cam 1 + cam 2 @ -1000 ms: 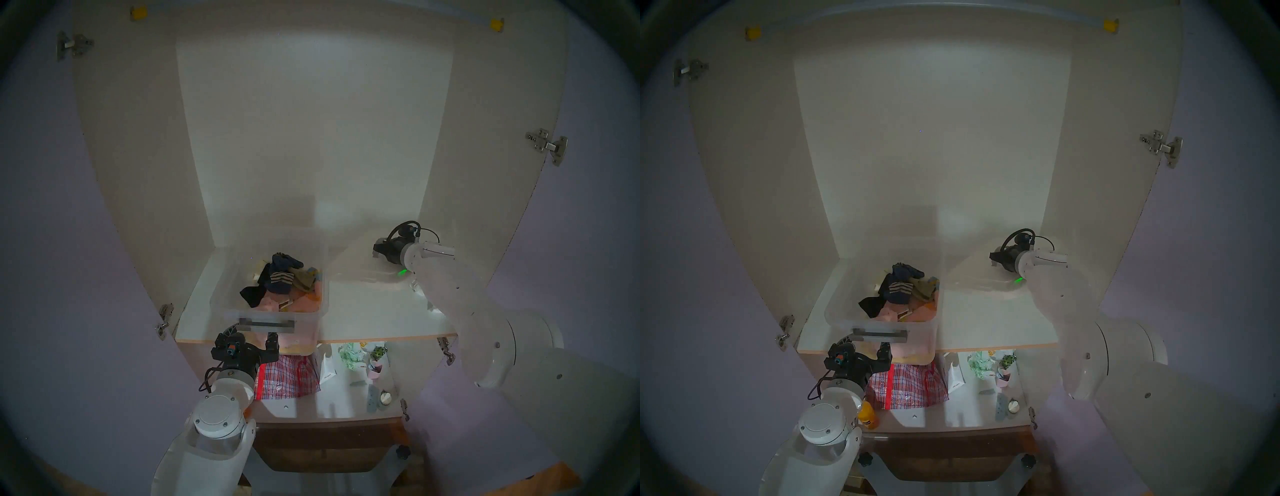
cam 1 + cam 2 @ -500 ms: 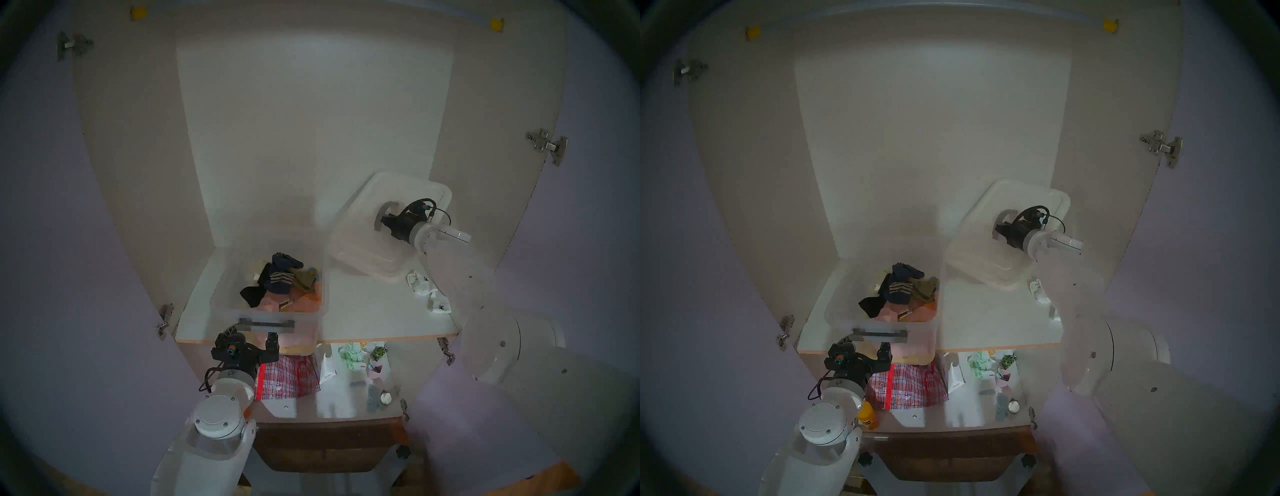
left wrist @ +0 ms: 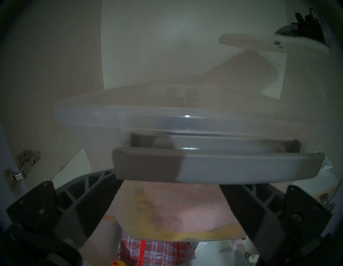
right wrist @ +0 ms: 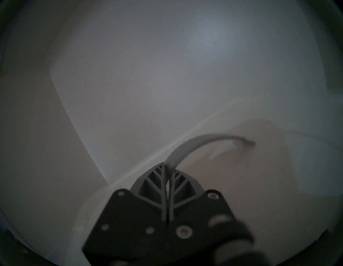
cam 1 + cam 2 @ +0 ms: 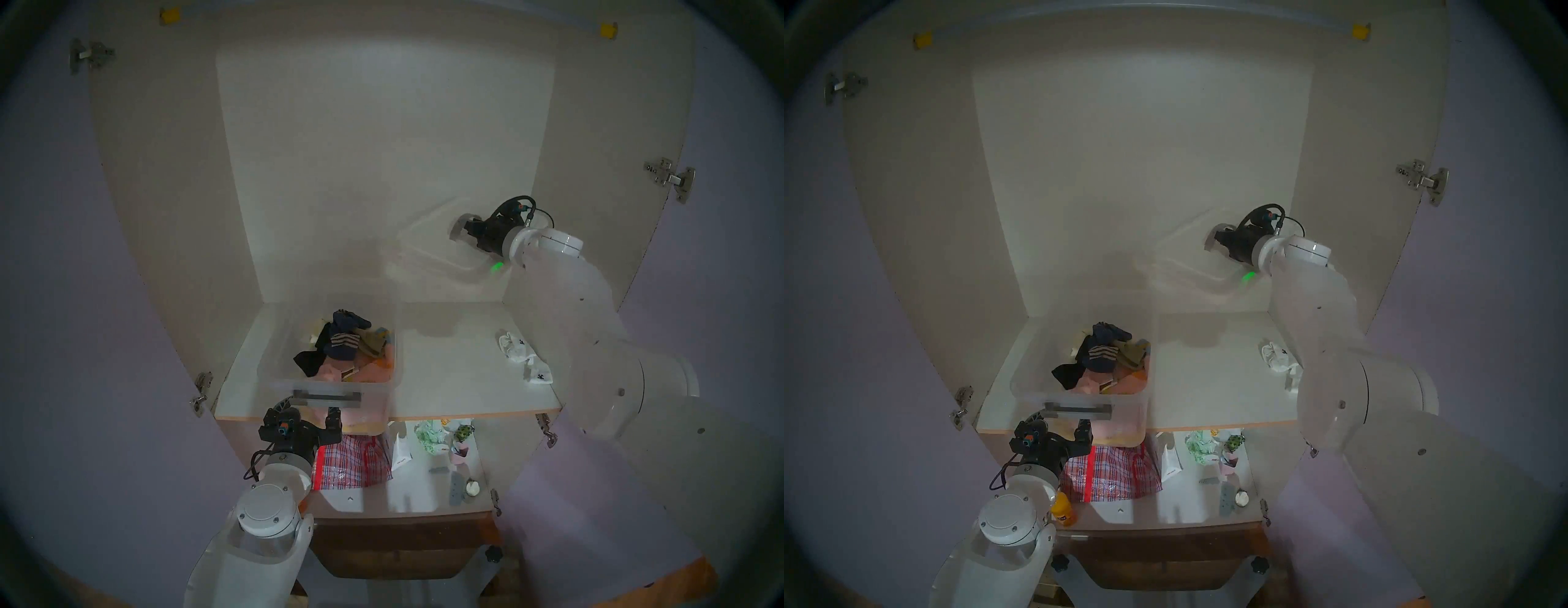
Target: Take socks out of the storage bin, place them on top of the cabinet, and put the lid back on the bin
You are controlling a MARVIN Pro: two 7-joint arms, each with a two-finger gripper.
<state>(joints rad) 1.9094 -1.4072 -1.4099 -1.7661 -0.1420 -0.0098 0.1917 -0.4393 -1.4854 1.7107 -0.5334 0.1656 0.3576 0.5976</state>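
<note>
One storage bin (image 5: 271,384), one lid (image 5: 428,259), two white socks (image 5: 524,356) on the shelf, one navy striped sock (image 5: 341,342), one black sock (image 5: 309,361), two grippers, one checked bag (image 5: 354,463).

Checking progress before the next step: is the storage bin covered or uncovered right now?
Uncovered. The storage bin shows its clothes from above, while the right gripper holds the lid in the air by its strap handle.

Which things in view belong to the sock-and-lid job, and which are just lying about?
Job: white socks on the cabinet shelf; open storage bin; lid, held up by the right gripper.

Lying about: checked bag; orange bottle.
</note>
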